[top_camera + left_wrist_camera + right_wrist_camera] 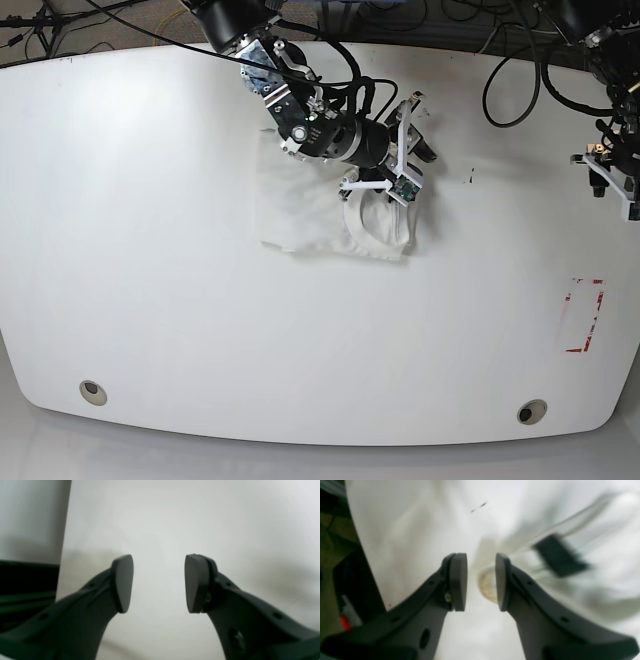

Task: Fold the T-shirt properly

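The T-shirt [300, 205] lay folded mid-table, partly hidden by the right gripper [481, 582], spread above its blurred tag [558, 556]. The left gripper [159, 583] was spread over bare table [175, 517].

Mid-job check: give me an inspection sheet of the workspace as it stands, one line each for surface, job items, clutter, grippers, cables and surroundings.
Surface: white tabletop, with a red rectangular marking near one edge and two round inserts along the near edge.
Job's things: T-shirt lies as a compact bundle near the table's middle; black neck tag shows in the right wrist view.
Clutter: nothing seen.
Grippers: right gripper open over the T-shirt, holding nothing; left gripper open over bare tabletop, away from the cloth.
Cables: black cables run along the far edge.
Surroundings: dark, blurred objects beyond the table edge; cannot tell what.
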Robot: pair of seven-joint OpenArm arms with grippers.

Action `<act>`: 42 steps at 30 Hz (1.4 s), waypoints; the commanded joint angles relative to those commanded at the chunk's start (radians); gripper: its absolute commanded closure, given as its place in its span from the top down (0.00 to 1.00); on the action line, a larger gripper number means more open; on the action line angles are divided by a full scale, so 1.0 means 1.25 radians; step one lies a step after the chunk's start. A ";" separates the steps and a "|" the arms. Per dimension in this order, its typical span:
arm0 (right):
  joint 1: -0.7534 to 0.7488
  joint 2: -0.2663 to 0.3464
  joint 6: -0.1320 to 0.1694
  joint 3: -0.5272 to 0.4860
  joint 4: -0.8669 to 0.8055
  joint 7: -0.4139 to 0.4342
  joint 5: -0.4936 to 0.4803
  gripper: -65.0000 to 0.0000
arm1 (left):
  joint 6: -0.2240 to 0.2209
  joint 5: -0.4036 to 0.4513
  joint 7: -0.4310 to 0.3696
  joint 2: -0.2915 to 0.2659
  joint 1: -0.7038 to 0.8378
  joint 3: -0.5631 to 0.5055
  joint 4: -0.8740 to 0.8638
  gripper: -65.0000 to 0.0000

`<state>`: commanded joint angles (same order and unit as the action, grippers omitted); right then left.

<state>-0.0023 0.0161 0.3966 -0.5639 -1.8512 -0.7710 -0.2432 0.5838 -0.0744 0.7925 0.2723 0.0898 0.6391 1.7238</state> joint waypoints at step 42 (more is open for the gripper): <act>0.036 0.214 0.118 0.333 0.312 0.265 0.048 0.27 | -0.005 0.007 0.087 -0.315 0.058 -0.563 0.097 0.47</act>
<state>0.0422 0.2831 0.5439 -0.1481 -1.4615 -0.4396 -0.1834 0.5777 -0.0652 0.9014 -0.1220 0.1619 -0.0652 1.8451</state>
